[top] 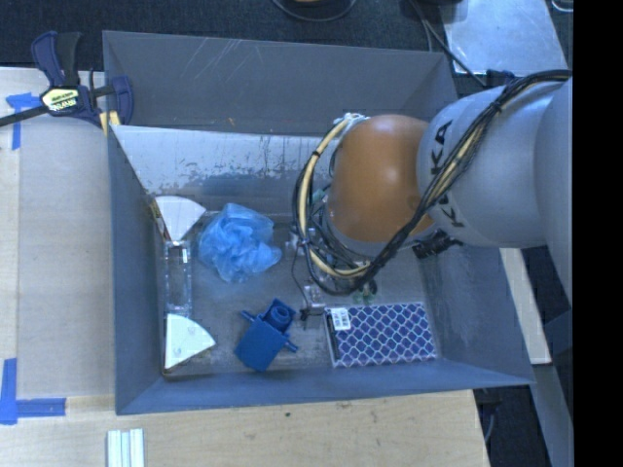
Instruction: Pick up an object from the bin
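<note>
My gripper (311, 306) pokes out below the orange wrist cover, low over the bin floor near the front. It sits between a dark blue plastic piece (265, 337) on its left and a flat box with a blue and white lattice pattern (384, 334) on its right. A crumpled light blue bag (238, 242) lies up and to its left. Nothing shows in the gripper's grasp.
A clear tube with white wedge-shaped ends (179, 280) lies along the bin's left wall. The arm and its orange cover with cables hang over the bin's middle and right, hiding the floor beneath them.
</note>
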`<state>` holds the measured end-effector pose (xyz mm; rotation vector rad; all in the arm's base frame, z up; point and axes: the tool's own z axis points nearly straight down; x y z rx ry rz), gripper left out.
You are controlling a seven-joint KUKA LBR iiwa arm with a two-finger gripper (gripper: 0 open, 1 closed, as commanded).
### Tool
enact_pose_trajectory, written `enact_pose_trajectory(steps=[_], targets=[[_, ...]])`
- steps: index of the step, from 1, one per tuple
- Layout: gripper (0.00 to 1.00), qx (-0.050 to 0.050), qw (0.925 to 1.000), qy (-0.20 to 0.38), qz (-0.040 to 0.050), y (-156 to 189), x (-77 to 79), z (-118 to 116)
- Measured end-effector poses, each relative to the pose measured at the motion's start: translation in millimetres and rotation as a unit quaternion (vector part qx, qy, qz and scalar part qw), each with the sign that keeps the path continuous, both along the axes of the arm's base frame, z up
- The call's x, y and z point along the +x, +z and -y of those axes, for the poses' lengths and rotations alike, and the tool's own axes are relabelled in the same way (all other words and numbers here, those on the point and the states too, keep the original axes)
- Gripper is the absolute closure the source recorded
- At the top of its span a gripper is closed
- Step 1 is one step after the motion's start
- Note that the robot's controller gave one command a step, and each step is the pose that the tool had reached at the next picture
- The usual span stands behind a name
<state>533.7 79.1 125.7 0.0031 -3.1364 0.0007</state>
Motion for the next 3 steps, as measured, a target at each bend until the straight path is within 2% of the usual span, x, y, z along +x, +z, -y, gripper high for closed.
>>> enact_pose_trajectory(steps=[1,2,3], targets=[[0.0,0.0,1.0,-0.001,0.0038,4.7,1.7,0.4],[0.0,0.0,0.9998,-0.02,-0.0006,-34.9,-4.5,3.5],[0.0,0.001,0.9996,0.028,0.0087,22.0,24.5,12.8]])
